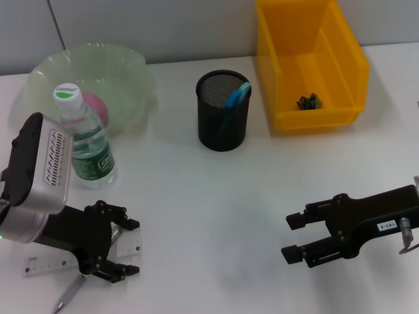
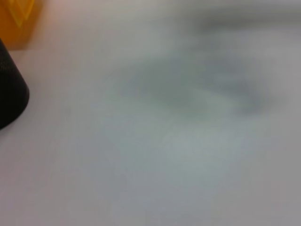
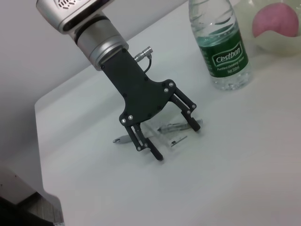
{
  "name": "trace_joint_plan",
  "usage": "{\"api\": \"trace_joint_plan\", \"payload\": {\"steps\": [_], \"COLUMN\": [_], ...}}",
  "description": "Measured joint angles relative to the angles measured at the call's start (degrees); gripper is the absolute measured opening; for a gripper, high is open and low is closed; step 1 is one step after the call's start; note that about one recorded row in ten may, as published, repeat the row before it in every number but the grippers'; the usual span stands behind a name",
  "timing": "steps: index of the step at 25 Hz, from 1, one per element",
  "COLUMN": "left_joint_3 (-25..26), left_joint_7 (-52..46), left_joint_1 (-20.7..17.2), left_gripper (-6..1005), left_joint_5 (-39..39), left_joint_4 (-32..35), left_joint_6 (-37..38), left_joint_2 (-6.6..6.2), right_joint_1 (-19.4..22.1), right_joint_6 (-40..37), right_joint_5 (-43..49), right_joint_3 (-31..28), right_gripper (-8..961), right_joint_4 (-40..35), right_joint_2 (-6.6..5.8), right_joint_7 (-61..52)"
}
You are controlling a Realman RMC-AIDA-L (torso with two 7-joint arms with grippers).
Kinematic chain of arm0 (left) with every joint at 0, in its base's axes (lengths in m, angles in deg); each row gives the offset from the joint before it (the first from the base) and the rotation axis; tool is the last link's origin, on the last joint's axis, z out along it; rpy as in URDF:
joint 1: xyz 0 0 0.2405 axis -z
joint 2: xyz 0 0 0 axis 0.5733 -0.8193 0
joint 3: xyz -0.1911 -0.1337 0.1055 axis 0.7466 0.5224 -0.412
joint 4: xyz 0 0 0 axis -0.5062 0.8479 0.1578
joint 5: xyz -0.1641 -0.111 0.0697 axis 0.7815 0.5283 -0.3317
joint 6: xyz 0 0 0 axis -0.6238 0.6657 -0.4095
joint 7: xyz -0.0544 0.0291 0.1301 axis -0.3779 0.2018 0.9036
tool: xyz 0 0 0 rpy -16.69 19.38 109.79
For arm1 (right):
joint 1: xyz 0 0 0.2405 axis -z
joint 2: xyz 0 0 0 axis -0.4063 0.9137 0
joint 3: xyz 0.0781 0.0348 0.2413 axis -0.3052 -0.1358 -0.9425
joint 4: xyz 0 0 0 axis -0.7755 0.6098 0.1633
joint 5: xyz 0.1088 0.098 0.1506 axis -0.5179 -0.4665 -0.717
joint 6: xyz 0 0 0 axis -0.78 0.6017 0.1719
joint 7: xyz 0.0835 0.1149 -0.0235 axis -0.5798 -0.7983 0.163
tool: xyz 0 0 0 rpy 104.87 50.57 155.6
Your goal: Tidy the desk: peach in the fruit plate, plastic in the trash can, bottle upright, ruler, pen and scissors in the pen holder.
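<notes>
My left gripper point(image 1: 130, 247) is open and low over the desk point(image 1: 209, 216), its fingers standing on either side of the clear ruler point(image 1: 46, 263) and the silver pen point(image 1: 67, 295). The right wrist view shows that left gripper point(image 3: 177, 141) with the pen point(image 3: 176, 126) and ruler point(image 3: 165, 140) between its fingers. The bottle point(image 1: 84, 140) stands upright beside the fruit plate point(image 1: 131, 62), and the peach point(image 1: 99, 107) lies in that plate. The scissors point(image 1: 238, 96) stick out of the pen holder point(image 1: 223, 124). A scrap of green plastic point(image 1: 308, 101) lies in the trash can point(image 1: 340, 59). My right gripper point(image 1: 289, 237) is open and holds nothing.
The left wrist view shows only blurred white desk point(image 2: 178, 141), with the pen holder point(image 2: 10, 94) and a corner of the trash can point(image 2: 16, 19) at one edge. The bottle point(image 3: 224, 47) stands close behind the left arm.
</notes>
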Motion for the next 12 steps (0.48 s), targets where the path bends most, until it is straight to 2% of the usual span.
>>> {"api": "trace_joint_plan", "payload": {"steps": [12], "left_joint_3": [-0.11], "left_joint_7": [-0.04], "left_joint_1": [0.39], "left_gripper": [678], "left_joint_5": [-0.36], "left_joint_4": [-0.08], "left_joint_6": [0.29], "left_joint_2": [0.00], "right_joint_1": [0.02], "right_joint_6": [0.08], "right_joint_5": [0.03], "right_joint_3": [0.00], "right_gripper": [782], "right_joint_4": [0.00], "right_joint_2": [-0.17], "right_joint_7": [0.01]}}
